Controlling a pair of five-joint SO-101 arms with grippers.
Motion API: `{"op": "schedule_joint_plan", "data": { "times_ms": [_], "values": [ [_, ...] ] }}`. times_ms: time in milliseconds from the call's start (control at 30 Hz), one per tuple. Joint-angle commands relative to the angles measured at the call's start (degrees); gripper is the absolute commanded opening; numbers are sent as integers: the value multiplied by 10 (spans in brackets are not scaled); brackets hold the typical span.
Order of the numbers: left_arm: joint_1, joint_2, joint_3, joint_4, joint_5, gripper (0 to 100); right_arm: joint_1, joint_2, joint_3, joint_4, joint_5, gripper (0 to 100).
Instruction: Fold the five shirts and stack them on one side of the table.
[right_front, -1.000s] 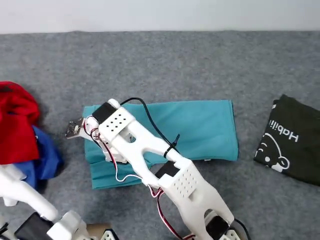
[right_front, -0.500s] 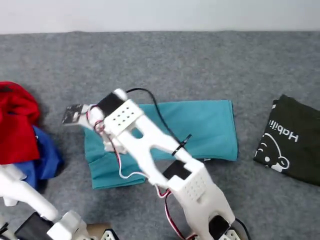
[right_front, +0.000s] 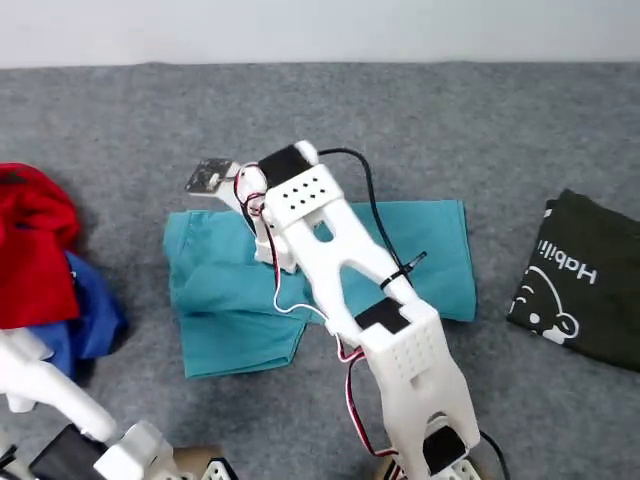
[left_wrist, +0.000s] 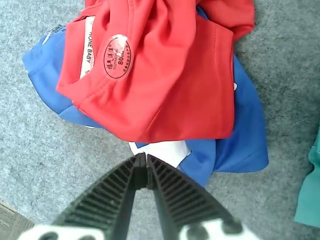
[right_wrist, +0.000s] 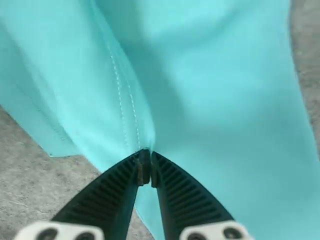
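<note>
Barely started: right hand (right_wrist: 145, 166) pinching teal shirt (right_front: 420, 250) mid-fold; left hand (left_wrist: 146, 169) shut in the air near crumpled red shirt (left_wrist: 165, 75), blue shirt (left_wrist: 242, 142).

The high camera was fixed above the near edge of the table (right_front: 420, 110). It looked down and a little forward, from far enough to take in the surface from left edge to right edge. The left wrist camera sat behind the left gripper (left_wrist: 146, 172) and looked along it, quite near the red shirt (left_wrist: 165, 85) and the blue shirt (left_wrist: 245, 145) by the left edge. The high view shared that pile. The right wrist camera looked along the right gripper (right_wrist: 145, 167), very close to the teal shirt (right_wrist: 215, 80), which the high view showed at the table's middle.
</note>
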Motion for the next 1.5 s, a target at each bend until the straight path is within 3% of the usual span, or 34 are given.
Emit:
{"op": "schedule_joint_plan", "data": {
  "times_ms": [0, 267, 700, 900, 1233, 1467],
  "values": [
    [10, -18, -1, -16, -3, 6, 11, 13, -28, -17, -5, 9],
    [21, -18, -1, -16, -3, 6, 44, 48, -28, -10, -21, 9],
    [21, -18, -1, -16, 17, 6, -46, -48, -35, 23, -18, 9],
    [21, -18, -1, -16, 17, 6, -32, -15, -32, 22, 1, 9],
    [21, -18, -1, -16, 17, 6, 69, 64, -34, -7, -2, 9],
    [22, -18, -1, -16, 17, 6, 44, 63, -34, 3, -2, 9]
  ]
}}
